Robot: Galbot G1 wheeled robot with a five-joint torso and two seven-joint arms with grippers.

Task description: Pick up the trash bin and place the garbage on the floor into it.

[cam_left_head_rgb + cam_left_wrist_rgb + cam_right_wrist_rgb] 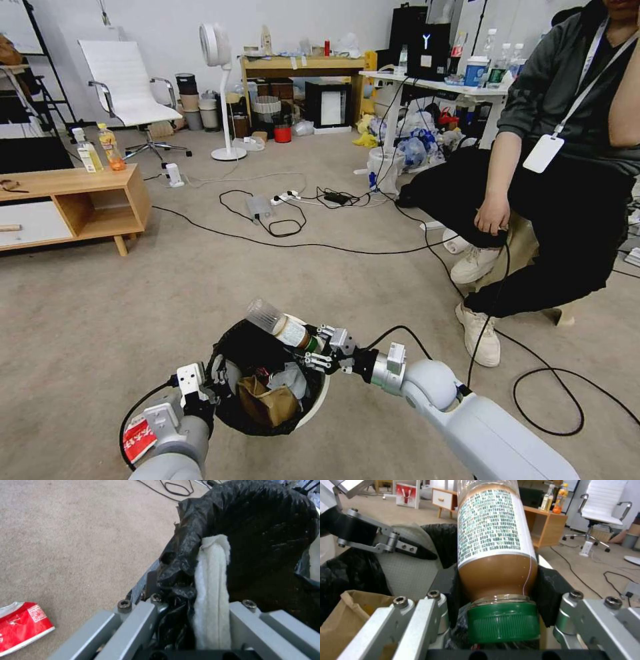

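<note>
Head view: left gripper (212, 387) jaws pinching rim of trash bin (319, 399), holding it off floor (133, 300) so opening faces up under right arm. Right gripper (319, 352) clamped on bottle (280, 325) by green-cap end, body angled over bin mouth, likely for drop. Brown paper bag (267, 402) already inside. Snack wrapper (20, 625) on carpet beside left arm, not yet collected.

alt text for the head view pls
The right gripper holds a green-capped bottle over the black-lined trash bin, whose rim the left gripper grips. A red-and-white wrapper lies on the carpet.
</note>
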